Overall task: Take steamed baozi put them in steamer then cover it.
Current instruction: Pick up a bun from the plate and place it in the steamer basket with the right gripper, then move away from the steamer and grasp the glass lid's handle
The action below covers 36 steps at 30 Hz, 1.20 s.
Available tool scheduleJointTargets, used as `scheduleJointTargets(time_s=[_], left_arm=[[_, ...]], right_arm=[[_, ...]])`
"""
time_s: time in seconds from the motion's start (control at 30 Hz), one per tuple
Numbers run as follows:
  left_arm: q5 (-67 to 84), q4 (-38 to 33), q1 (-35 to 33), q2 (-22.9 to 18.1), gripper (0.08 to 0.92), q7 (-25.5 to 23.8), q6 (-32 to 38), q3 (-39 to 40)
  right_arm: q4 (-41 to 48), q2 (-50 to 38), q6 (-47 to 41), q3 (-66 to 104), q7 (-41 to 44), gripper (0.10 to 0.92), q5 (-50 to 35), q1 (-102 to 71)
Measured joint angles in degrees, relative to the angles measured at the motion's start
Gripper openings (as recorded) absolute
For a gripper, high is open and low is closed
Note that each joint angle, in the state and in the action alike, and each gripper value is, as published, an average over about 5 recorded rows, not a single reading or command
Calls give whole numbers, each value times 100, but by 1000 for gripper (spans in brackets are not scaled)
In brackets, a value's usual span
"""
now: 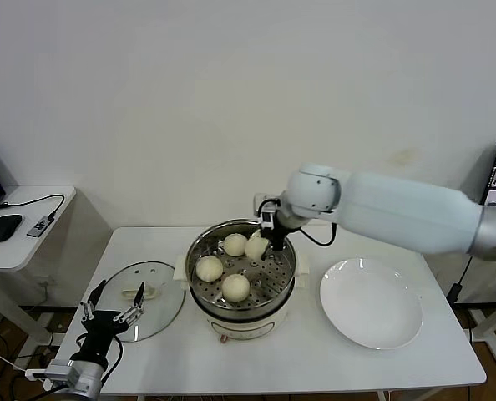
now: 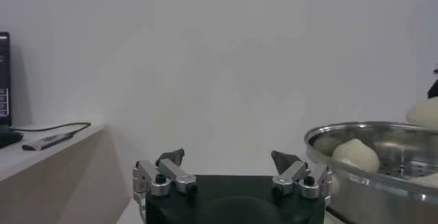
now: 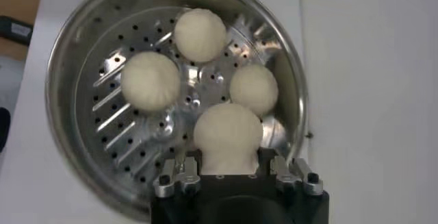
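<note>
Held the last steamed baozi (image 3: 227, 136) pinched in the right tool (image 3: 229, 177), low inside the steamer (image 1: 199, 251) beside three others. Needed a soft drop onto a bare spot. Left tool (image 1: 112, 316) waited spread wide by the cover (image 1: 160, 292).

Even, diffuse indoor light, bright overall, with no hard shadows anywhere. Head view is sharp; soft shadow under the steamer (image 1: 241, 280) base, faint highlights on its steel rim and on the white plate (image 1: 371, 302) right of it. The glass cover (image 1: 144, 311) left of the steamer picks up mild reflections. Left wrist view: flat pale wall behind, steamer rim slightly soft. Right wrist view: specular streaks on the perforated tray around the baozi (image 3: 198, 34), and the bun nearest the lens is a touch blurred.
</note>
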<state>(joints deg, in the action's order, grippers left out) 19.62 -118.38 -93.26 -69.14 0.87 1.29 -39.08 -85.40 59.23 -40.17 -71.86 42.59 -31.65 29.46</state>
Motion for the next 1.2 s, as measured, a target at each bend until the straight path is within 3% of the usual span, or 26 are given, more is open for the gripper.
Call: scheduleJointTargets(time_s=[0.5,0.87,1.2], left_arm=[[8,35,32,16,823,-1,14,-8],[0,-30,-3,74,823,-1,-12,-28],[-24,4,26,74,823,-5,-38,-21]], right_arm=[[406,299,-104,-34,-7,529,300,-398],[277,122,-122,175,-34,797,363,-411],[-603,-807,199,788,-544,823,141,-659]])
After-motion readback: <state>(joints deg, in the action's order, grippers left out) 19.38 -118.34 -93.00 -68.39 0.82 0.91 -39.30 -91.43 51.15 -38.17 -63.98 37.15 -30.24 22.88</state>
